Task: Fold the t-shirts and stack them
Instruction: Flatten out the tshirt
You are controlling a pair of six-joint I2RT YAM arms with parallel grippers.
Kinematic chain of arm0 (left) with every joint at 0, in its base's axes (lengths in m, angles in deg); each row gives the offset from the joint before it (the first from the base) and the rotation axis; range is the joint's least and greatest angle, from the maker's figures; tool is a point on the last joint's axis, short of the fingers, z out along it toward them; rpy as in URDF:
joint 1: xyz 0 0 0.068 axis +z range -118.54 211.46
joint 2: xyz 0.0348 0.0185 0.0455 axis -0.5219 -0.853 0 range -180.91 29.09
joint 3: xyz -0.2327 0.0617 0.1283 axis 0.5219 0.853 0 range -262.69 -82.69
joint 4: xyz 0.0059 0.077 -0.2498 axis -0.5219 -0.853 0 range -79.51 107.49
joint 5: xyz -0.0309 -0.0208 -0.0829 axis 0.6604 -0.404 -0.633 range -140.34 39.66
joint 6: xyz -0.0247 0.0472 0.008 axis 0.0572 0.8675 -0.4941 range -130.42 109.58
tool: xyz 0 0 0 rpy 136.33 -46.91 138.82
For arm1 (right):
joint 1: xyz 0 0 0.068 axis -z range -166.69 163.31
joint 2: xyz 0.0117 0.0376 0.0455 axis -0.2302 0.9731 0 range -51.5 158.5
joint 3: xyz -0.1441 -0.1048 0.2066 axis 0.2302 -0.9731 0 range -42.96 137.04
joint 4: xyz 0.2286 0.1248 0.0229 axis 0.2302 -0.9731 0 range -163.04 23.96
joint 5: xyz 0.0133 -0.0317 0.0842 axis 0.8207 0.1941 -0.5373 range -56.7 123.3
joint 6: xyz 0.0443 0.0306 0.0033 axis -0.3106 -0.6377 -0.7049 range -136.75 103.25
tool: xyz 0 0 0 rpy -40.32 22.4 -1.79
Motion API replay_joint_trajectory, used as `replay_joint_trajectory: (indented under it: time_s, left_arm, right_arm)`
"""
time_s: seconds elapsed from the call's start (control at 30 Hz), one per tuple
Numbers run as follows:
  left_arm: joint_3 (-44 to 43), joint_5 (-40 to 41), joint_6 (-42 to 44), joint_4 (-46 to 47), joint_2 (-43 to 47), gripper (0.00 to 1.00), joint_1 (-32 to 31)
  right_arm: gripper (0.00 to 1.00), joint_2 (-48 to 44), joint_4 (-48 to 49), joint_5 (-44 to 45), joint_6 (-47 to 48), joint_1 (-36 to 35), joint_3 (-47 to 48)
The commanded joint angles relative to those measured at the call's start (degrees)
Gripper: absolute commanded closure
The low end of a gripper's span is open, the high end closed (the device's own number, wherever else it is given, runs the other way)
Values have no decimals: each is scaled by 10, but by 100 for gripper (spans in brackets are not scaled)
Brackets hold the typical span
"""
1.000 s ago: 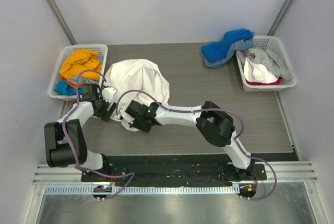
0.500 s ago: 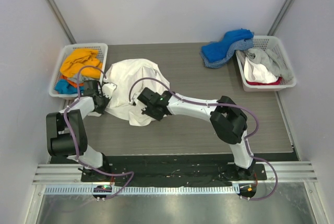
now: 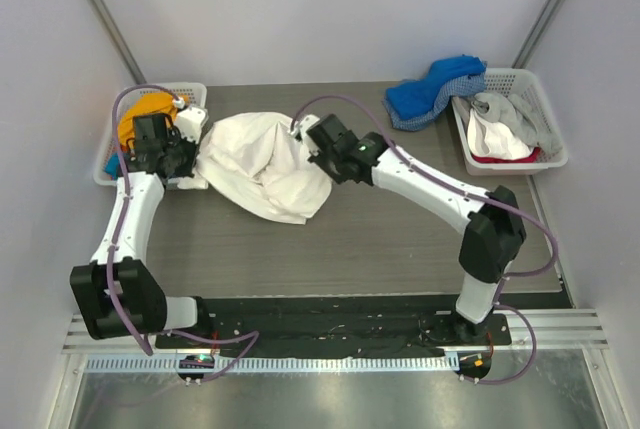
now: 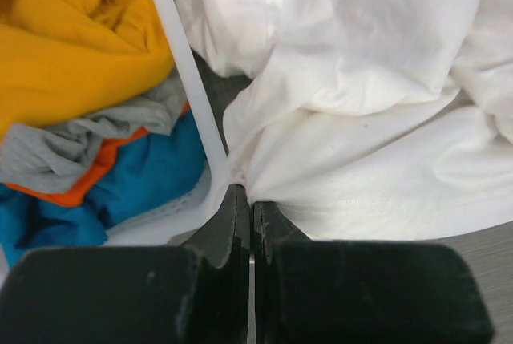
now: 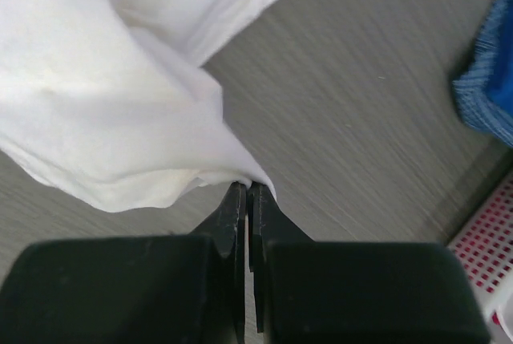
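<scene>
A large white t-shirt (image 3: 262,164) lies bunched and stretched across the left middle of the table. My left gripper (image 3: 194,173) is shut on its left edge, right beside the left basket; in the left wrist view the tips (image 4: 246,196) pinch a fold of the white cloth (image 4: 361,119). My right gripper (image 3: 304,135) is shut on the shirt's far right edge, and in the right wrist view the jaws (image 5: 248,190) clamp a corner of the white cloth (image 5: 104,103) above the table. The shirt hangs slack between the two grips.
The left basket (image 3: 196,89) holds orange (image 4: 64,47), grey (image 4: 80,143) and blue (image 4: 136,184) shirts. The right basket (image 3: 535,84) holds grey and white shirts (image 3: 505,124). A blue shirt (image 3: 435,84) over a blue-checked one (image 3: 408,117) drapes off its left rim.
My left gripper has closed on the white shirt's edge. Both arms moved away from the near side, left toward the basket, right toward the far middle, drawing the shirt out.
</scene>
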Motion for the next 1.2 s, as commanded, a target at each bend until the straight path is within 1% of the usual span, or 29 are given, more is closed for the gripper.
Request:
replay_joint_trajectory:
  time_s: [0.0,0.1,0.23,0.3,0.33,0.4,0.47,0.6,0.7,0.8,0.93,1.07,1.17]
  left_arm:
    - [-71,-27,-48,-28,13,100,-12]
    - [-118,-21,-65,-29,-3,100,-26]
    - [-187,-2,-86,-28,-36,100,-64]
    - [-211,25,-86,-29,-56,100,-94]
    - [-236,39,-87,-26,-62,100,-117]
    - [-266,82,-85,-26,-83,100,-147]
    - [-315,110,-84,-24,-101,100,-162]
    - [-410,179,-100,-4,-126,100,-167]
    - [-460,214,-96,10,-139,100,-168]
    - [-509,224,-86,-3,-156,100,-168]
    - [-527,216,-78,-20,-160,100,-167]
    - [-491,191,-74,-29,-138,100,-170]
    - [-435,175,-64,-31,-102,100,-178]
  right_arm:
    - [99,-63,-9,67,20,62,35]
    - [99,-77,-9,79,36,105,63]
    - [99,-73,-9,75,51,195,136]
    - [99,-69,-8,72,57,219,164]
    - [99,-62,-8,72,60,241,196]
    - [99,-56,-5,66,64,263,227]
    - [99,-43,-3,63,68,291,278]
    - [99,-17,0,69,89,321,382]
    - [99,-1,0,77,114,325,425]
    - [99,-4,0,83,129,326,438]
    - [99,-34,0,84,129,326,417]
    - [99,-85,0,71,123,326,366]
    - [99,-136,1,61,118,325,317]
